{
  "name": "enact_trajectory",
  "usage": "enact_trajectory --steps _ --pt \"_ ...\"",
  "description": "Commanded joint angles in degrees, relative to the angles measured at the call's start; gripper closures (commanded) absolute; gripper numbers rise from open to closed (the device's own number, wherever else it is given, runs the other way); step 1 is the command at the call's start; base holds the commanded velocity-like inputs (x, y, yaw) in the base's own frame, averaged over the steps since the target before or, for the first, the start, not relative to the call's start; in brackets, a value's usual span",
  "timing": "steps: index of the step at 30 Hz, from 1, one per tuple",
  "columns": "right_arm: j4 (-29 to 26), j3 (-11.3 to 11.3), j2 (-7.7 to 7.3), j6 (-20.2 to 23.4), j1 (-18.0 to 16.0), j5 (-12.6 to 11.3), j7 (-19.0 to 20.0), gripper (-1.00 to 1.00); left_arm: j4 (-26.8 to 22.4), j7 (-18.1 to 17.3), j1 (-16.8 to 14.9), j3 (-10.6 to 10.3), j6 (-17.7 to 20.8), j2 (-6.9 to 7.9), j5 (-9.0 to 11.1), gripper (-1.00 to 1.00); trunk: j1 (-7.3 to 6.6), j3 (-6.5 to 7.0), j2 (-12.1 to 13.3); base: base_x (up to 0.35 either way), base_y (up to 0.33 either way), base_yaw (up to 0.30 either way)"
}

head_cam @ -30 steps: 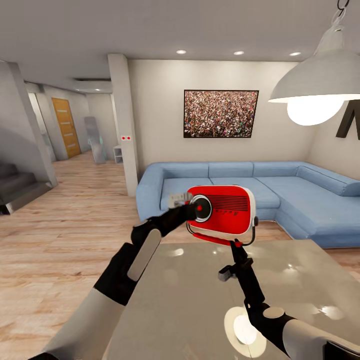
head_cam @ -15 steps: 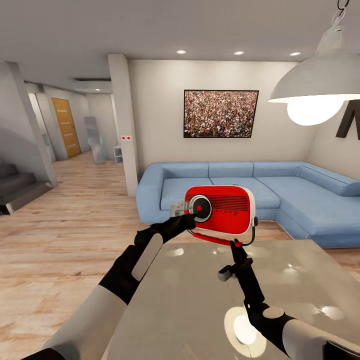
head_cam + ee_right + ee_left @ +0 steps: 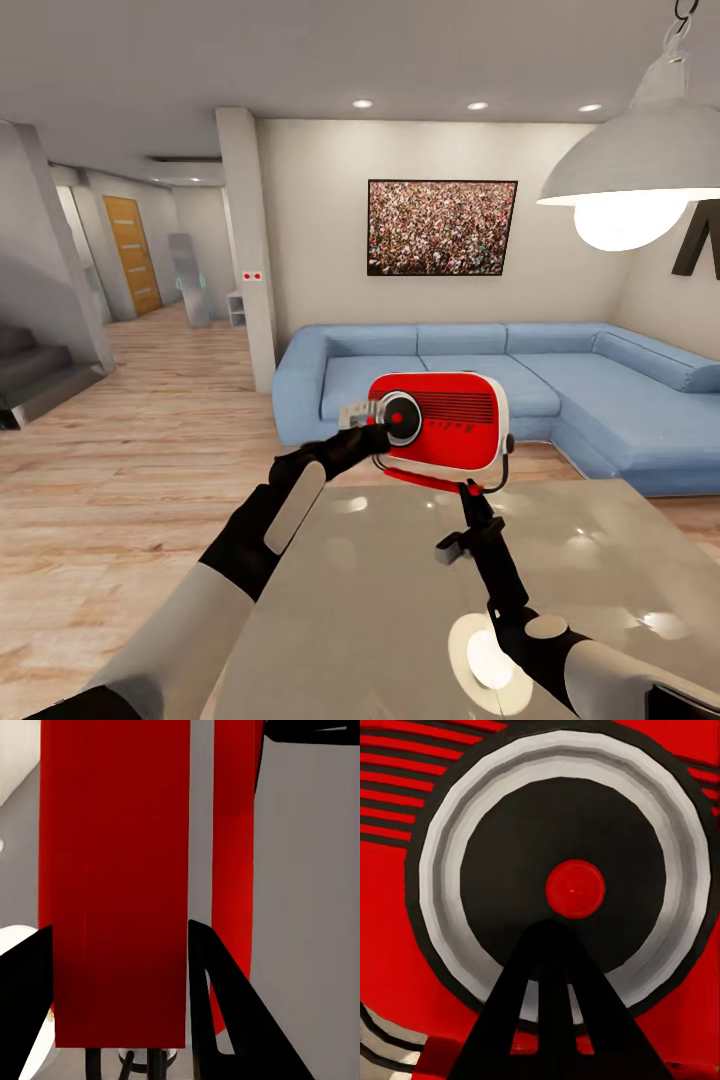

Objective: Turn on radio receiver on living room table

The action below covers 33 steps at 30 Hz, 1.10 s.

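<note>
The red radio receiver (image 3: 445,420) is held up above the glossy grey table (image 3: 370,610), its slatted grille and round black dial facing me. The dial's centre button (image 3: 575,888) is red. My right gripper (image 3: 468,492) grips the radio from underneath, its fingers (image 3: 217,1012) on either side of the red carrying handle. My left gripper (image 3: 372,412) is shut, and its joined fingertips (image 3: 553,934) rest on the black dial just beside the red button.
The blue L-shaped sofa (image 3: 600,390) stands behind the table under the framed crowd picture (image 3: 441,227). A white pendant lamp (image 3: 640,170) hangs at upper right. Light wood floor (image 3: 120,480) runs left to a hallway with stairs and an orange door.
My left gripper has dipped and come back up a little against the dial, its forearm sinking lower. The radio has barely moved. The right arm has held still.
</note>
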Motion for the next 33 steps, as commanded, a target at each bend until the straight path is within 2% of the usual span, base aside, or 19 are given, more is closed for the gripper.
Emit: enact_trajectory --steps 1,18,26,29,33 --pt "-0.02 -0.15 0.03 -0.04 -0.01 0.14 0.0 1.0 0.14 0.0 -0.29 0.0 0.0 0.0 0.01 1.0 0.0 0.01 0.0 0.0 0.0 0.0" --pt "-0.1 -0.15 0.15 -0.09 0.03 0.18 0.0 1.0 2.79 -0.09 -2.0 0.0 -0.17 0.0 0.13 1.0 0.0 0.01 0.0 0.0 0.0 0.0" --pt "-0.11 -0.67 0.15 -0.25 0.04 -0.36 0.0 1.0 3.18 -0.09 -1.97 0.31 -1.99 0.0 0.07 1.0 0.0 0.01 0.0 0.0 0.0 0.0" --pt "-0.11 -0.99 0.15 -0.26 0.04 -1.91 0.0 1.0 3.19 0.02 -1.95 0.57 -2.07 0.0 0.02 1.0 0.0 0.01 0.0 0.0 0.0 0.0" --pt "-0.11 -1.16 0.14 -0.3 0.04 -6.25 0.0 1.0 3.22 1.16 -1.87 0.68 -2.1 0.0 -0.1 1.0 0.0 0.01 0.0 0.0 0.0 0.0"
